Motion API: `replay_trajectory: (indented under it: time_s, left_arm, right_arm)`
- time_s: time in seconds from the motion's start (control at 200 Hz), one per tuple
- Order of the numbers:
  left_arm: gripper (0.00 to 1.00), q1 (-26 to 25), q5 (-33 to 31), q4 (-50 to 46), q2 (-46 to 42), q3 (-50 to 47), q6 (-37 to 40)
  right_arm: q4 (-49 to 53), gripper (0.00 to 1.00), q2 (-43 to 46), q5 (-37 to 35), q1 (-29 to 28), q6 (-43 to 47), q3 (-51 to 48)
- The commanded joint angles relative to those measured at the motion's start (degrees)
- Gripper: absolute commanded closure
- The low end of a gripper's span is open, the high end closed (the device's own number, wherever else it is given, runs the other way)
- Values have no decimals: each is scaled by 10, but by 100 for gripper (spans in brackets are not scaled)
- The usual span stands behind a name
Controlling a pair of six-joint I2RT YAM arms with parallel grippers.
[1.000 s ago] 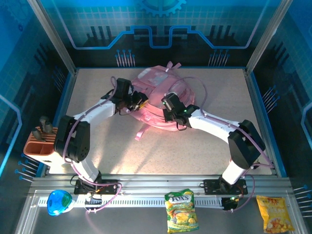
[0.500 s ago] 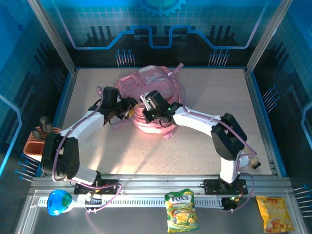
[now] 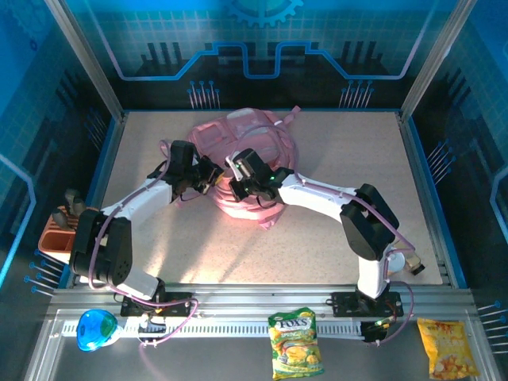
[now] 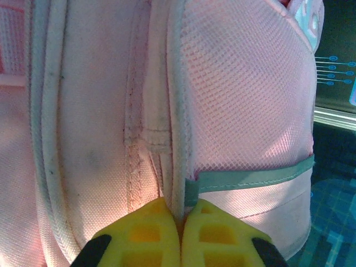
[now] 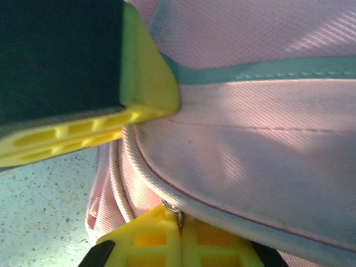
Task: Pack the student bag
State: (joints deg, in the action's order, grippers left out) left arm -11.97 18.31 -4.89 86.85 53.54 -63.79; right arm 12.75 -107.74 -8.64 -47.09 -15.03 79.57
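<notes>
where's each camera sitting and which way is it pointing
top: above and behind the bases, looking down on the table and pink bag; left arm and right arm show.
left wrist: facing the bag's seam; left hand shut on it.
right wrist: facing the bag's edge; right hand shut at a metal ring.
shared: the bag, in all three.

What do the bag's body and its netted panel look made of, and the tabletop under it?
The student bag: matte woven fabric, probably polyester or nylon, judging by the fine weave and stitched seams. Its mesh panel: open netting with tiny holes, edged by a grey-green band. The table: hard, speckled, stone-look surface, possibly laminate; slight sheen.
</notes>
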Motion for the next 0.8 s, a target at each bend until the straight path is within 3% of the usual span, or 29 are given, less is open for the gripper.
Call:
replay_trajectory:
  time_s: [0.0, 0.255, 0.39, 0.795]
  left_arm:
    - [100, 4, -16, -13, 10, 21, 25]
    - [100, 13, -18, -37, 5, 26, 56]
    - [100, 23, -6, -65, 4, 35, 102]
    - [100, 78, 35, -226, 28, 110, 443]
  right_arm:
    - [14, 100, 41, -53, 26, -16, -43]
    - [25, 100, 96, -69, 104, 12, -106]
    - [34, 100, 98, -29, 143, 67, -101]
    - [78, 100, 71, 74, 222, 232, -54]
